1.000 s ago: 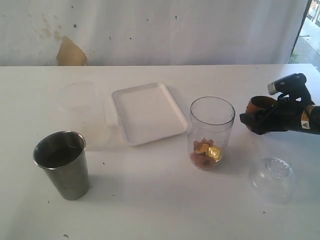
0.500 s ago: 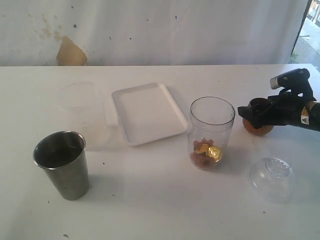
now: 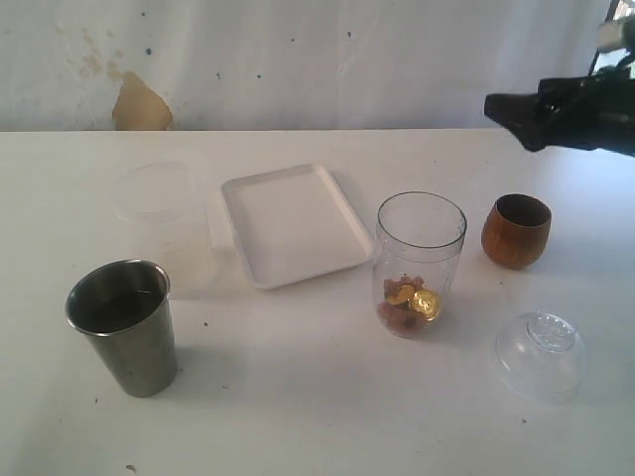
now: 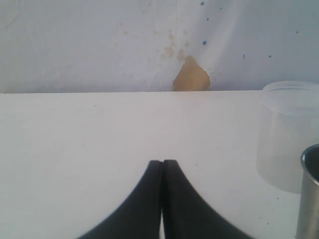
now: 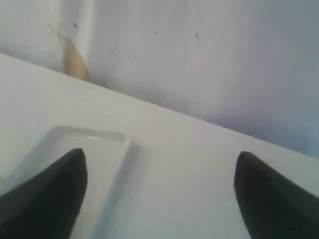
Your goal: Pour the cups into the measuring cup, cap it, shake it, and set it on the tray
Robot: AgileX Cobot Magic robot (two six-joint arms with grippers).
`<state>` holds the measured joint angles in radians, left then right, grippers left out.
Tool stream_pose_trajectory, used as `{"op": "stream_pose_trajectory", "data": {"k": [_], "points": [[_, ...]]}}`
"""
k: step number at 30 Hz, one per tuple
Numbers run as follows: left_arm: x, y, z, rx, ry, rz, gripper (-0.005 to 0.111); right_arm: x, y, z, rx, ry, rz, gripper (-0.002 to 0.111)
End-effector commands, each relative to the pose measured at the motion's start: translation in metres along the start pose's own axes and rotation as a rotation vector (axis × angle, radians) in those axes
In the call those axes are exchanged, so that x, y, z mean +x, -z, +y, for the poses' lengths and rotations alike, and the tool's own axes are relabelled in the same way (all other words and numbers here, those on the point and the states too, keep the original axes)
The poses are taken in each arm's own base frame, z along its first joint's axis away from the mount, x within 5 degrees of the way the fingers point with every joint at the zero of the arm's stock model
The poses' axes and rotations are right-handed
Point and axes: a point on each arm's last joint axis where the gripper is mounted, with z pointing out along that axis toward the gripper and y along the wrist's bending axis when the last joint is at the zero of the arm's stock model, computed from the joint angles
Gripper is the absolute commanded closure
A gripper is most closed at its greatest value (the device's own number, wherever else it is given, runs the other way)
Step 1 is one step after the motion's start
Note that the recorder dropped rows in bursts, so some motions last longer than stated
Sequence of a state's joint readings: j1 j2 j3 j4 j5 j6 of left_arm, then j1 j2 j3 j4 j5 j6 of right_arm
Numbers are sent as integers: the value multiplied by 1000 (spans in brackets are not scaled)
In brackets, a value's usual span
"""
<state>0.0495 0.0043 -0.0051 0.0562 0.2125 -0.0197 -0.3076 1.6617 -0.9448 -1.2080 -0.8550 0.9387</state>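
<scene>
Since a second ago, the right hand (image 3: 508, 107) is lifted, fingers (image 5: 55, 194) apart, off the rounded brown wooden cup (image 3: 516, 230), left upright, apparently emptied.

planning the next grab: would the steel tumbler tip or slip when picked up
The steel tumbler narrows toward its base, so a high push could tip it. Its smooth tapered metal wall may slip in a squeeze.

The right gripper (image 3: 508, 107) has let go of the wooden cup (image 3: 516, 231) and risen well above it.
</scene>
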Motion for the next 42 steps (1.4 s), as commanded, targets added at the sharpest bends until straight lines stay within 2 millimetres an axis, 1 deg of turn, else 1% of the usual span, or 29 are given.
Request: {"op": "stream_pose_trajectory", "data": {"k": [1,2,3,4,6,10,14,19,25,30,34,38,42], "points": [[1,0,0,2,-3,-10,106,-31,19,23,-87,-102,-40,62],[1,0,0,2,-3,-10,106,-38,26,29,-91,-85,-24,78],[1,0,0,2,-3,-10,106,-45,34,35,-83,-46,4,91],[1,0,0,2,-3,-10,106,-52,44,44,-72,2,42,108],[1,0,0,2,-3,-10,106,-62,56,54,-60,26,36,108],[1,0,0,2,-3,-10,106,-76,82,78,-45,-38,-17,108],[1,0,0,2,-3,-10,106,-75,110,102,3,-51,-56,108],[1,0,0,2,-3,-10,106,-61,146,131,97,-64,-100,108],[1,0,0,2,-3,-10,106,-41,180,168,78,-22,-163,108],[1,0,0,2,-3,-10,106,-34,195,190,7,-68,-209,108],[1,0,0,2,-3,-10,106,-35,203,203,-48,-25,-235,108],[1,0,0,2,-3,-10,106,-36,207,208,-57,-5,-251,108],[1,0,0,2,-3,-10,106,-36,208,209,-57,-2,-253,108]]}}
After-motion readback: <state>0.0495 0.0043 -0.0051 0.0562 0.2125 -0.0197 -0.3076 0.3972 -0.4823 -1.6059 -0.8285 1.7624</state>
